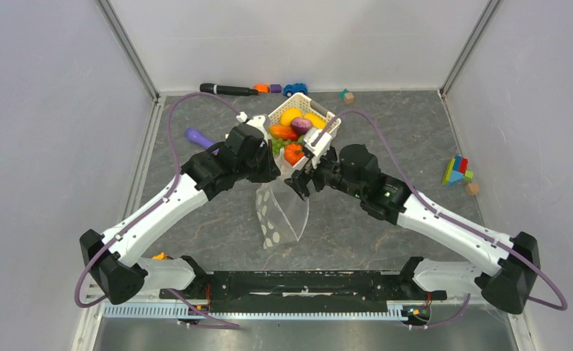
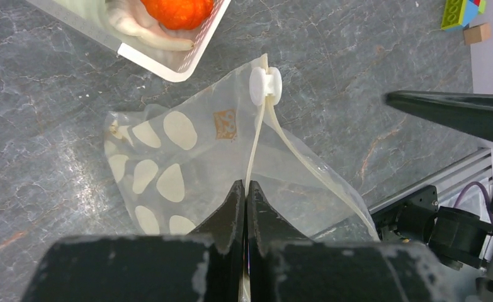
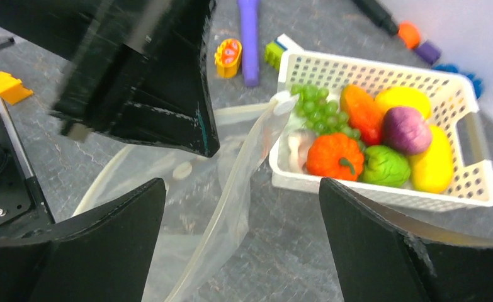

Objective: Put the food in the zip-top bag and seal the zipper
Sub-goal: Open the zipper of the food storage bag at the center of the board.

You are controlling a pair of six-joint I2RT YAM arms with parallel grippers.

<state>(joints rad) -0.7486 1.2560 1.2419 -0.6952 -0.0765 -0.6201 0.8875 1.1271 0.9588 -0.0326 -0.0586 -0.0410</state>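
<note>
The zip-top bag [image 1: 282,212], clear with white dots, hangs in front of the white basket [image 1: 329,117], its mouth partly spread. My left gripper [image 2: 244,189] is shut on the zipper [image 2: 254,151] along the bag's [image 2: 187,145] mouth edge, below the white slider [image 2: 266,85]. My right gripper [image 3: 242,189] stands wide open, and the bag's other lip [image 3: 243,163] runs between its fingers untouched. The food lies in the basket [image 3: 382,195]: green grapes [image 3: 316,104], an orange pumpkin [image 3: 334,155], a purple piece [image 3: 405,129], a yellow piece [image 3: 434,165] and a green piece [image 3: 385,167].
Along the back wall lie a black marker [image 1: 228,89], a blue toy car [image 1: 295,89] and a small block [image 1: 347,96]. A purple object [image 1: 199,137] rests left of the basket. Coloured blocks [image 1: 459,172] sit at the right. A yellow block [image 3: 4,85] is near the left arm.
</note>
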